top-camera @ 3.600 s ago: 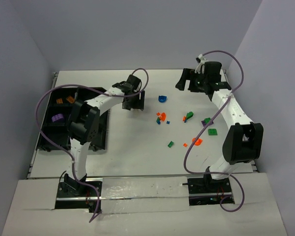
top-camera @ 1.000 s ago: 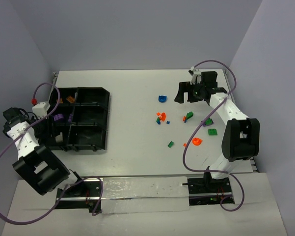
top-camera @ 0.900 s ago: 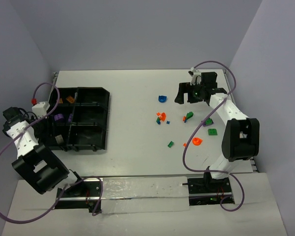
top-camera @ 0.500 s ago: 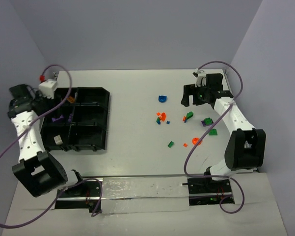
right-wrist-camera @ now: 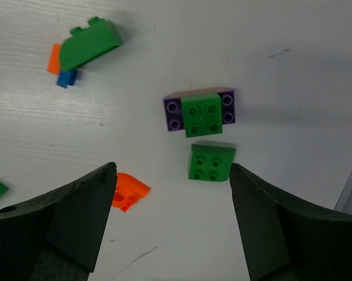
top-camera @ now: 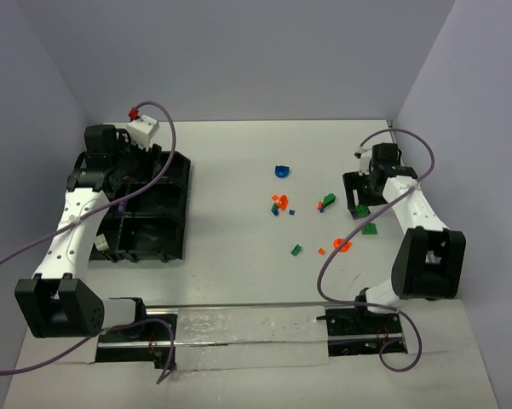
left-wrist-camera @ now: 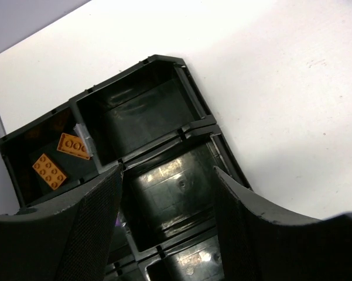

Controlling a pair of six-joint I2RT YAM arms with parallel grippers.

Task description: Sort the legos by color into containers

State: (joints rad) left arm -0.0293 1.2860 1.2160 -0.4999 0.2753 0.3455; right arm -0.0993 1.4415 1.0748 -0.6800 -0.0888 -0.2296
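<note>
Green square brick (right-wrist-camera: 211, 163): sits flat on the white table (right-wrist-camera: 293, 70), studs up, just beside a green-on-purple stack (right-wrist-camera: 202, 114); square, so no long axis to align with. Lies below and between the fingers of the right gripper (right-wrist-camera: 171, 175), spread wide and empty, off-centre toward one finger. Left gripper (left-wrist-camera: 167, 175): spread, empty, over the black tray (left-wrist-camera: 190, 99), well apart from the bricks; right arm plainly nearer.

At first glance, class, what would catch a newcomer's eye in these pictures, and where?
Bright loose legos scattered over the right half of the white table stand out first, the right gripper open over a green brick stacked on a purple one. At left sits the black tray, two orange bricks in one corner compartment, the left gripper open above it.
</note>
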